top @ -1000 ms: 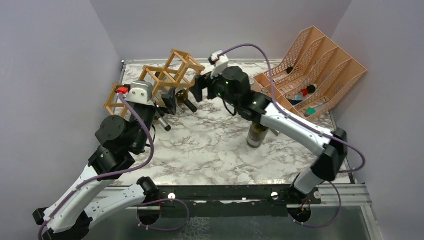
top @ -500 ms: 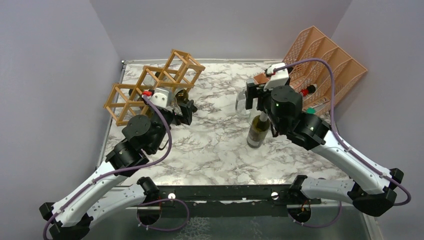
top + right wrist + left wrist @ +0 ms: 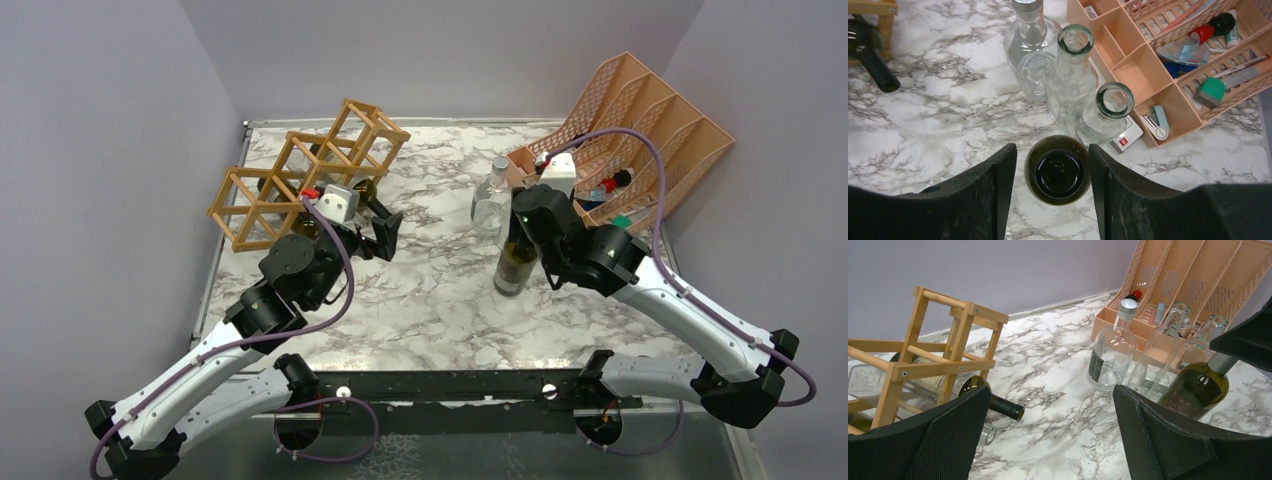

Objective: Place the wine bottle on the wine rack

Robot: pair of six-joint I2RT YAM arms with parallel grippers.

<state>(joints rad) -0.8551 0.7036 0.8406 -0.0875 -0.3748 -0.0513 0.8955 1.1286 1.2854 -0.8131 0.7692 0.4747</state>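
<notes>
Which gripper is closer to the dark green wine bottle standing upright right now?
Right. The right gripper is directly over the wine bottle, with a finger on either side of its neck. The left gripper is well off to the side, open, near the wine rack.

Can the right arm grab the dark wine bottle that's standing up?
Probably yes. The right gripper hangs right over the wine bottle, a finger on each side of its top, nothing between. The clear bottles stand outside the fingers.
</notes>
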